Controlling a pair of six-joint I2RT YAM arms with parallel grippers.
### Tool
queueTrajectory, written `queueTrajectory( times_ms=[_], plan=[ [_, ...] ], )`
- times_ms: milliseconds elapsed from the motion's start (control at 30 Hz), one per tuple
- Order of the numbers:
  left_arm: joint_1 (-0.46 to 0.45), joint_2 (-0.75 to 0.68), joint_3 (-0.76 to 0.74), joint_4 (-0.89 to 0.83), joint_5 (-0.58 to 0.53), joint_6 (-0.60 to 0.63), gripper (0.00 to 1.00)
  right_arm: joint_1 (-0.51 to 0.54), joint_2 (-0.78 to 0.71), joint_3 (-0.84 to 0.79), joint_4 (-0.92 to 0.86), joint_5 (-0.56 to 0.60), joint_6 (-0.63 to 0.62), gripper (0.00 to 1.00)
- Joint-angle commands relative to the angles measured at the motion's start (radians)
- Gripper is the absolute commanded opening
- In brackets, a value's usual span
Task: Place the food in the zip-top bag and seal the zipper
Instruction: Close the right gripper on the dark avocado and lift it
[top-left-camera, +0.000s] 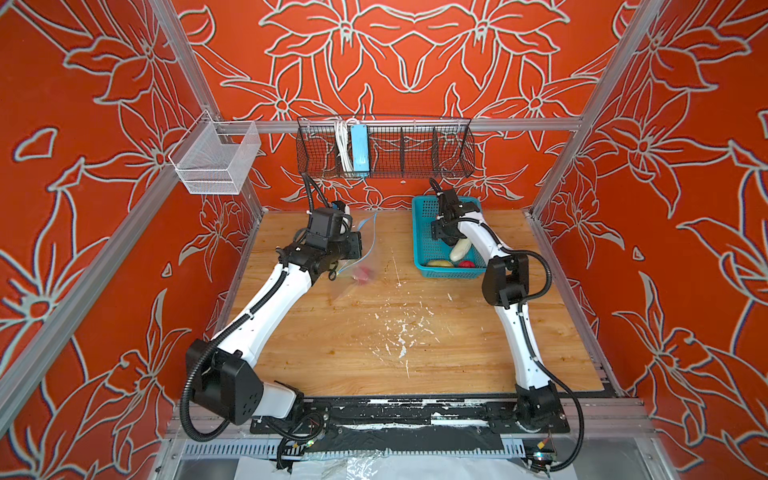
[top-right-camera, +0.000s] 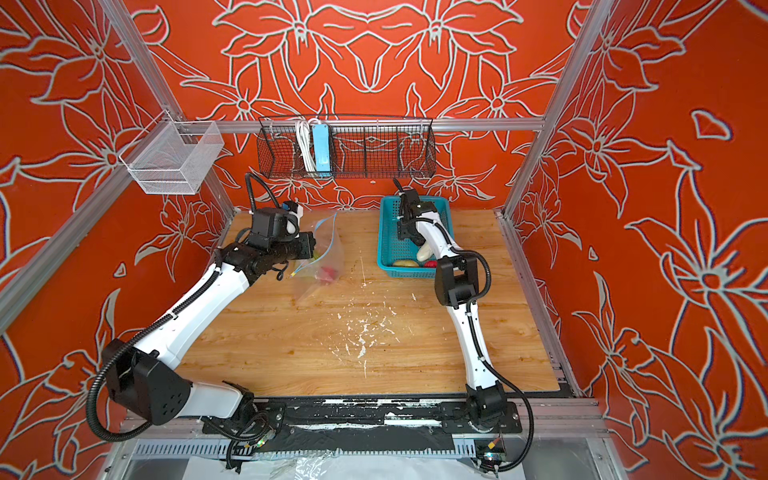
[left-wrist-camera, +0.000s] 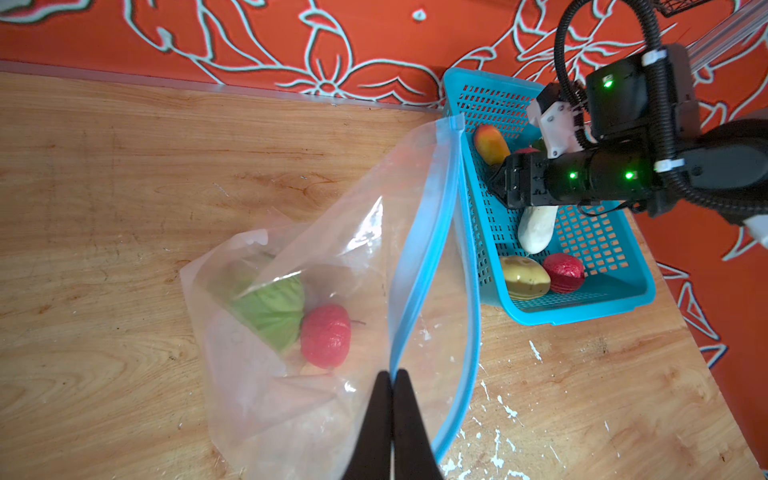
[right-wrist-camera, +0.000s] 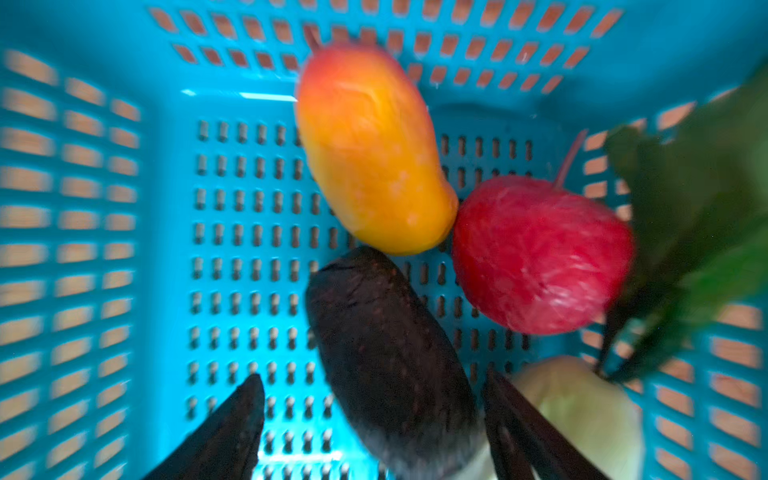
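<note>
Pinching the upper lip of the clear, thin plastic zip-top bag (left-wrist-camera: 353, 199), my left pincer (left-wrist-camera: 392, 380) has its jaws pressed fully together right at the thin light-blue zipper strip (left-wrist-camera: 434, 216). That lifts the lip off the wooden counter (left-wrist-camera: 124, 187), so the mouth gapes rightward toward the teal plastic lattice basket (left-wrist-camera: 582, 312). The bag sits at the far left of the counter, with a green toy cabbage (left-wrist-camera: 274, 311) and a red toy apple (left-wrist-camera: 325, 336) lying inside (so I judge the loading is under way, with most pieces to go). My right pincer (right-wrist-camera: 372, 376) is down in the basket at the far right. Its jaws are spread wide either side of the dark oval toy avocado (right-wrist-camera: 386, 340), and as far as I can see they grip nothing. An orange-yellow toy mango (right-wrist-camera: 370, 153) and a second red apple (right-wrist-camera: 540, 257) lie close beside the avocado.
</note>
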Motion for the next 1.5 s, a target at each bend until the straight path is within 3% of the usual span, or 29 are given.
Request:
queueTrajectory(
  times_ms=[0,333,533,700,1467],
  plan=[
    [0.004,0.010,0.008,-0.016,-0.011,0.009,0.00,-0.016,0.038,0.013,-0.033,-0.006,0.020,0.80],
    [0.004,0.019,0.009,-0.019,-0.016,0.011,0.00,-0.017,0.032,0.009,-0.014,-0.020,0.018,0.69],
    [0.005,0.018,0.009,-0.019,-0.019,0.011,0.00,-0.017,0.021,0.009,-0.008,-0.043,0.018,0.51],
    [0.004,0.018,0.009,-0.019,-0.019,0.009,0.00,-0.017,-0.044,-0.063,0.033,-0.063,0.035,0.41],
    [0.004,0.002,0.006,-0.012,-0.011,0.001,0.00,-0.017,-0.353,-0.461,0.213,-0.175,0.133,0.39]
  ],
)
